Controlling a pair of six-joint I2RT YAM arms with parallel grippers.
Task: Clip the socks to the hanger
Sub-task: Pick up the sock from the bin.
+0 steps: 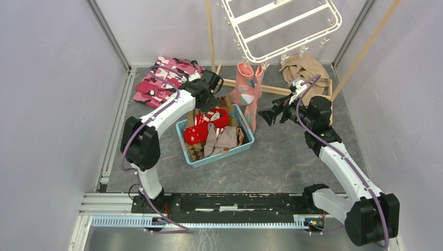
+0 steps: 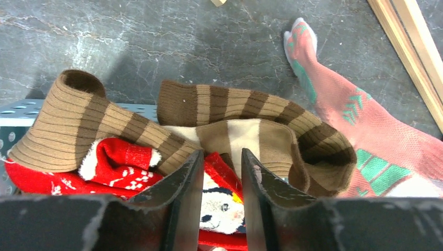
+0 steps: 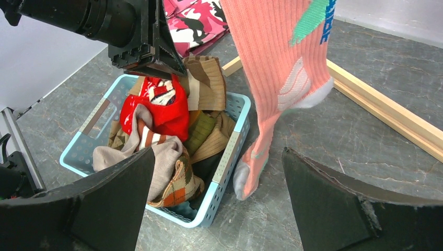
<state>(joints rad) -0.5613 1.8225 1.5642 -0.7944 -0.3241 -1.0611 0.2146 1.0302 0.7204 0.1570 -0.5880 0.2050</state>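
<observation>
Tool on the left arm (image 2: 222,155) pinches the red sock (image 2: 121,157); right tool (image 3: 218,151) stands wide apart

The left arm (image 1: 162,112) reaches forward and to the right from its base. Its wrist is bent down, so the left end effector (image 2: 220,155) points downward, its 2 fingers (image 2: 183,183) drawn close with a narrow gap between them. The right arm (image 1: 339,162) leans forward, wrist turned left. The right end effector (image 3: 218,150) points left, spread wide.
</observation>
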